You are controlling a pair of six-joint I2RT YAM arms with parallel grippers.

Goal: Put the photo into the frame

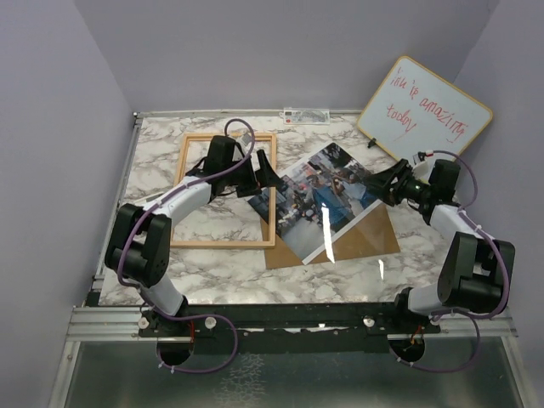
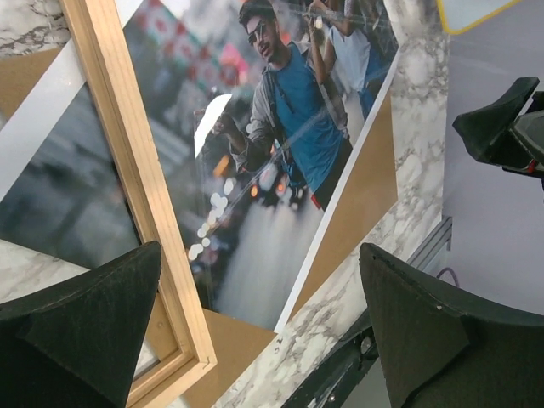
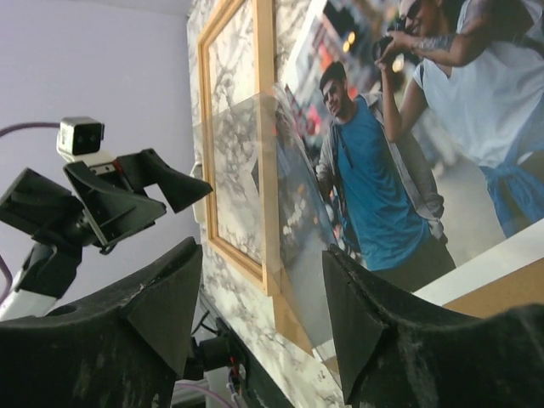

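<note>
The frame (image 1: 225, 189) is seen lying flat on the marble-patterned table (image 1: 221, 268), left of centre in the top view. The photo (image 1: 327, 200) is laid at an angle at the centre of that view, on a brown backing board (image 1: 374, 238) whose corners show past its lower edge. The photo's left corner is crossed by the frame's right rail; the rest of the print lies outside the frame. A whiteboard (image 1: 425, 106) with red writing is propped at the upper right.

The left arm is bent at the elbow near the left edge and stretched across the frame. The left gripper (image 1: 262, 178) is held above the frame's right rail, pointing toward the photo. In the left wrist view its fingers (image 2: 85, 323) are spread wide at the bottom corners, with the rail and print between them in the background; nothing is gripped.

The right arm is folded at the lower right, and its forearm is reached in toward the centre. The right gripper (image 1: 380, 187) is held at the photo's right corner, facing the left gripper. In the right wrist view its fingers (image 3: 153, 314) are parted, and nothing is held.
</note>
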